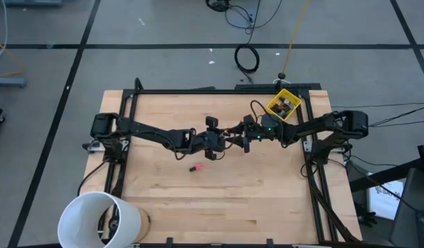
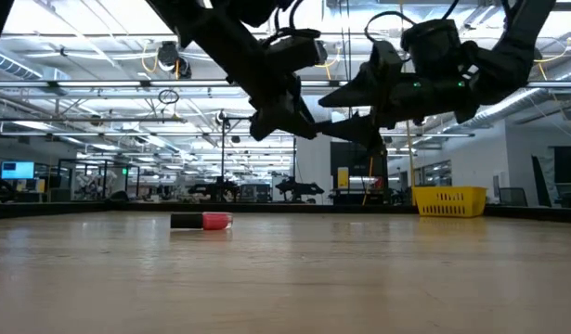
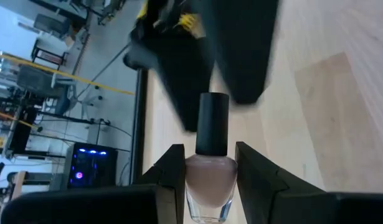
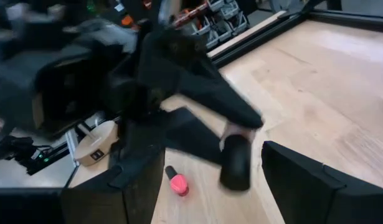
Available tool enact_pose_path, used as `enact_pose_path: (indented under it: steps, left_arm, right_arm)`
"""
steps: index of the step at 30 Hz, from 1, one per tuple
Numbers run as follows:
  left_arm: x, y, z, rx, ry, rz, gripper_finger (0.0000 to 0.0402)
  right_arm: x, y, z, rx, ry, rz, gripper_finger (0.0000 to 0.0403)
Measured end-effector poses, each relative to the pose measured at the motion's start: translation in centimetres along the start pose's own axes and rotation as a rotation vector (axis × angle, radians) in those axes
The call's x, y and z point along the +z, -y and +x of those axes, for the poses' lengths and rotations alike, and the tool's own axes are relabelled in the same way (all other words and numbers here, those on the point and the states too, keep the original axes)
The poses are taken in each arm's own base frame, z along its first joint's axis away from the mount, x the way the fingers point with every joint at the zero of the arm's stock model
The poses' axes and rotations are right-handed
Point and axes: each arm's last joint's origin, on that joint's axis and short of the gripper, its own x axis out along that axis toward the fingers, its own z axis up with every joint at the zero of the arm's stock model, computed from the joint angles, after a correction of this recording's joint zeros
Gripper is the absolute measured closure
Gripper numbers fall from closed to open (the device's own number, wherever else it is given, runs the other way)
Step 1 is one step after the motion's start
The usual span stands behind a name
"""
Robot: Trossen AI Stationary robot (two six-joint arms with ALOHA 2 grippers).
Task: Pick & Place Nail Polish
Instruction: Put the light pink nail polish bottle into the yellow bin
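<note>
A pale pink nail polish bottle (image 3: 210, 180) with a black cap (image 3: 212, 124) hangs above the middle of the table, and my left gripper (image 3: 208, 150) is shut on it. My right gripper (image 4: 208, 155) faces it from the table's right, open. Its fingers stand on either side of the cap (image 4: 236, 163) without touching it. In the high view the two grippers (image 1: 218, 142) (image 1: 245, 140) meet at mid table. A red nail polish bottle (image 1: 195, 168) with a dark cap lies on its side on the wood below them. My left gripper pinches the bottle's pale body (image 3: 210, 186) between its two fingers, one on each side. The fingers come from the table's left, slanting a little downward. The cap end sticks out past the fingertips toward my right gripper. The bottle is lifted clear of the table.
A yellow bin (image 1: 284, 105) holding several small bottles stands at the table's far right corner. A large white bucket (image 1: 101, 219) stands at the near left corner. The red bottle (image 2: 203, 221) lies on bare wood toward the near side of the grippers.
</note>
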Motion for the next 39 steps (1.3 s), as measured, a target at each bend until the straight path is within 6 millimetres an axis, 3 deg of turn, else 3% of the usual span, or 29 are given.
enact_pose_path:
  steps: [8, 29, 34, 39]
  left_arm:
    - [0.40, -0.15, 0.51, 0.036, -0.022, 0.011, 0.0308]
    - [0.40, -0.13, 0.40, 0.057, -0.036, -0.012, 0.0305]
    - [0.45, -0.02, 0.35, 0.054, -0.034, -0.021, 0.0305]
    - [0.46, 0.00, 0.36, 0.043, -0.026, -0.024, 0.0305]
  right_arm:
    - [-0.21, 0.24, 0.30, -0.006, -0.006, 0.010, 0.0165]
    - [-0.20, 0.52, 0.22, -0.025, -0.006, -0.008, 0.0323]
    - [-0.21, 0.54, 0.23, -0.048, 0.005, -0.009, 0.0328]
    - [-0.17, 0.46, 0.24, -0.051, 0.013, -0.012, 0.0297]
